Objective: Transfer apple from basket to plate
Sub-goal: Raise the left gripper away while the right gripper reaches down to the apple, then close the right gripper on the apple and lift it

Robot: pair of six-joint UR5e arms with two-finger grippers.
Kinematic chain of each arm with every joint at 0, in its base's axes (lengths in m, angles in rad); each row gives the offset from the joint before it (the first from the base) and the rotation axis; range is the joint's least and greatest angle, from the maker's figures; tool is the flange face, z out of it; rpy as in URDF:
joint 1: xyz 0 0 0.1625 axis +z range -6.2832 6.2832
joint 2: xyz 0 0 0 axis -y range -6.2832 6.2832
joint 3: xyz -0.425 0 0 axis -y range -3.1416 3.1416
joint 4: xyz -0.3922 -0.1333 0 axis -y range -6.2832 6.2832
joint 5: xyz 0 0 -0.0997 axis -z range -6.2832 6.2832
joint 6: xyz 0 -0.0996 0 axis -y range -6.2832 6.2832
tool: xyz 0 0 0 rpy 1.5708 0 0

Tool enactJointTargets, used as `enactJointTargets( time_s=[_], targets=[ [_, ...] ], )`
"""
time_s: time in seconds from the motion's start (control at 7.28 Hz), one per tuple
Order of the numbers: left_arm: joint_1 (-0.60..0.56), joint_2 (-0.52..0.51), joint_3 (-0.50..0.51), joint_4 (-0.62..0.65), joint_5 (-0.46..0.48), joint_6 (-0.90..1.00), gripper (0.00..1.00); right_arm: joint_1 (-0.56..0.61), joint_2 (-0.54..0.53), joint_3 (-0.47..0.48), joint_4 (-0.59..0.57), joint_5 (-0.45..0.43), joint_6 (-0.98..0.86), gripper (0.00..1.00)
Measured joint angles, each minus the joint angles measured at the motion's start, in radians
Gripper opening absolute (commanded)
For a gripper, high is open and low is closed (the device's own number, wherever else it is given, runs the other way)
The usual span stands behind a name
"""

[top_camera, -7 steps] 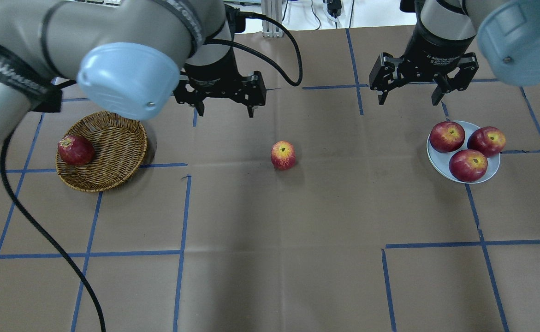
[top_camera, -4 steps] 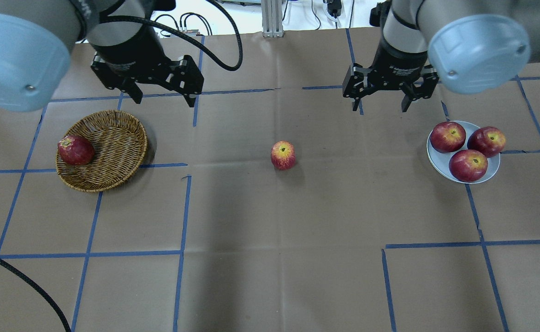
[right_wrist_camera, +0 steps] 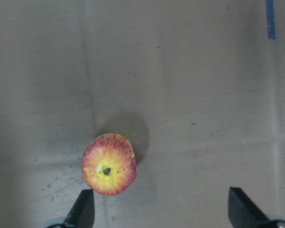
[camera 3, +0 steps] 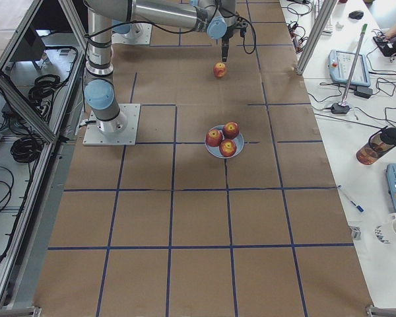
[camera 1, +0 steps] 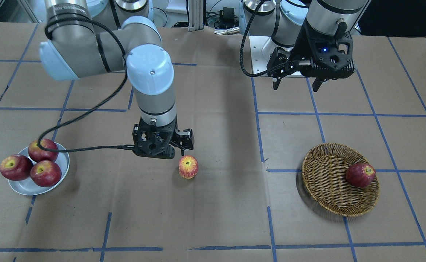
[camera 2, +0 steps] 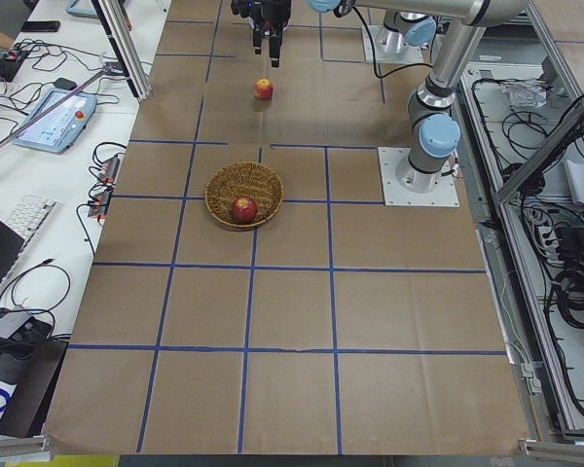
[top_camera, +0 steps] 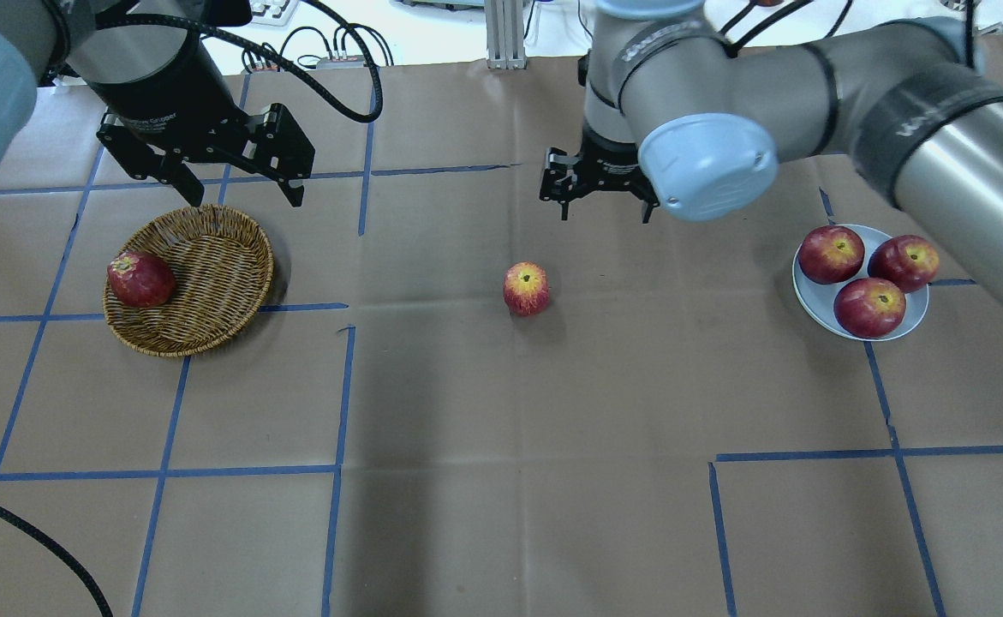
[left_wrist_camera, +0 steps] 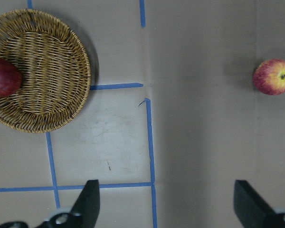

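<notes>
We hovered our right gripper [right_wrist_camera: 164,213], wide open and empty, off-centre above the pale yellow-red streaked apple [right_wrist_camera: 108,164]. Next we needed to centre, then descend.

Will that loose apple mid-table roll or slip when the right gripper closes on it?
The apple is round and sits loose on flat paper, so a glancing touch would likely roll it. Its smooth skin may slip. It lies nearer one finger of the open right gripper.
</notes>
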Motion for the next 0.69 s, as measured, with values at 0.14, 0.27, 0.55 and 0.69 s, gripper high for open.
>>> enactJointTargets(
  time_s=[0.14,0.27,0.55,0.69],
  targets=[
    [0.001,-0.004,-0.002,0.0,0.0,0.0,1.0,0.034,0.046,0.018,-0.073,-0.018,0.023,1.0],
    [0.001,-0.007,-0.006,0.0,0.0,0.0,1.0,0.054,0.079,0.051,-0.147,-0.027,0.034,1.0],
    [0.002,-0.004,-0.024,0.004,0.0,0.0,1.0,0.066,0.124,0.14,-0.299,-0.031,0.038,1.0],
    [0.002,-0.003,-0.029,0.007,0.0,-0.001,1.0,0.067,0.141,0.164,-0.344,-0.031,0.038,0.99]
  ],
)
